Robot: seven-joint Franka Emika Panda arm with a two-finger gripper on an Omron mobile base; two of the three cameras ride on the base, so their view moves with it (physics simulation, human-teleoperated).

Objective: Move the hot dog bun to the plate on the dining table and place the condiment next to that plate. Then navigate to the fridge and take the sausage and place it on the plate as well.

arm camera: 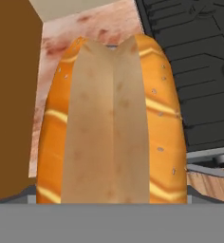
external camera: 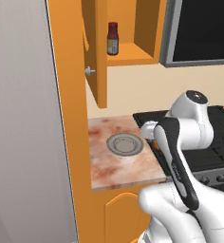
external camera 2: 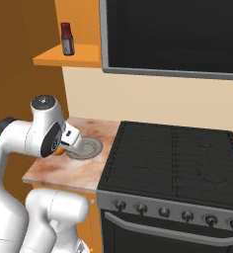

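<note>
Carrying the lifted bun away from the counter

The hot dog bun (arm camera: 111, 123) hangs right under the gripper (external camera 2: 67, 144), up in the air and nearer to me than the grey dish (external camera: 125, 144). From the hand camera the bun's split runs straight up the middle of the frame, so the hand is lined up along its length. The claw's jaws stand wide apart around the bun, and they must be holding it, since it is up in the air.

My judgement is that the step in hand is carrying the bun to the dining table, the first leg of the task. To do it well, the fingers should keep hold of the two orange flanks squarely, near the middle of the bun's length, so it does not pivot or squirt out. A soft, rounded bun probably needs a gentle squeeze. The bun should come clear of the counter before the arm swings, as the stove (external camera 2: 173, 158) lies just beside the dish and the orange cabinet hangs above it. The condiment (external camera: 113, 39) stands on the shelf above and behind the dish, waiting its turn
</note>
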